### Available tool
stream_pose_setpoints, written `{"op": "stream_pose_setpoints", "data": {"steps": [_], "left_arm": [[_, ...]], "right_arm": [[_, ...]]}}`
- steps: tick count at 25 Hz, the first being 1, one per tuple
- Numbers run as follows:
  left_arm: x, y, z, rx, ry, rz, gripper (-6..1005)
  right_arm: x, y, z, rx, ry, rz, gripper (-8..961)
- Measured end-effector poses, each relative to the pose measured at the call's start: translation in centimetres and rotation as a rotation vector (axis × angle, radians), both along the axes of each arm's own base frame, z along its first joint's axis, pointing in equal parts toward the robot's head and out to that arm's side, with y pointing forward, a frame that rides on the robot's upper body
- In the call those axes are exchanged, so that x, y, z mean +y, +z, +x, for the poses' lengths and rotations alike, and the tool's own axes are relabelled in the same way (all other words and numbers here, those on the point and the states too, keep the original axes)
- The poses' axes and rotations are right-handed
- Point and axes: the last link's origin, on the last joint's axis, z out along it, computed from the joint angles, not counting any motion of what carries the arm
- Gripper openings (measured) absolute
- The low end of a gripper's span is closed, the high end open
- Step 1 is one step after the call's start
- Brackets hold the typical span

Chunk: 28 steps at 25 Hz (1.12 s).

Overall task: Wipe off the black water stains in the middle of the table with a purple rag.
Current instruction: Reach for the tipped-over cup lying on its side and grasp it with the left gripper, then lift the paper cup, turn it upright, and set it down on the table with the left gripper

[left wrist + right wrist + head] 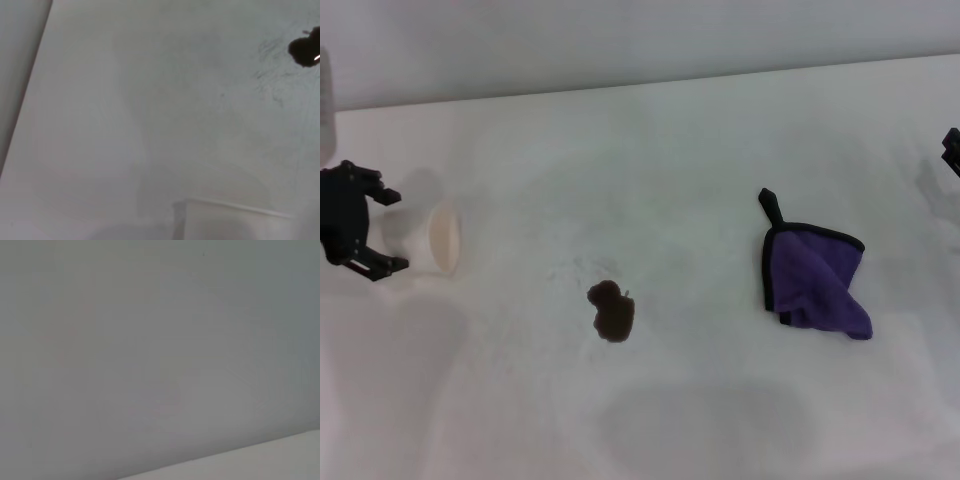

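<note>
surface: wide plain white table, matt, faintly grey-smudged, pale wall behind.
stain: small dark brown-black irregular blot, the black water stains, at table centre, glossy and wet-looking; unwiped.
cloth: small folded purple rag, soft nap, black trim and loop tab, at 3 o'clock of the blot, well apart.
cup: cream paper cup on its side at 9 o'clock.
left gripper: fingers spread wide, empty, just beside the cup.
right gripper: at the far 3 o'clock edge; fingers cannot be told.
step: rag not yet picked up; next likely a left-arm pinch and lift of the paper cup.

A cream paper cup lies on its side (mouth turned toward the middle) near the surface's left edge.
</note>
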Motion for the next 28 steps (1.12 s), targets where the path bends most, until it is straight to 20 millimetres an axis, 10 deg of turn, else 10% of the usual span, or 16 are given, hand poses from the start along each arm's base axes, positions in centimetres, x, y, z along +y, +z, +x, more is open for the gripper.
{"op": "stream_pose_setpoints", "data": {"steps": [28], "left_arm": [[1.7,-2.5,-1.2,-0.100,-0.008,0.205,803]], "right_arm": [[0.4,0.3,-0.2,-0.005,0.007,0.010,810]]}}
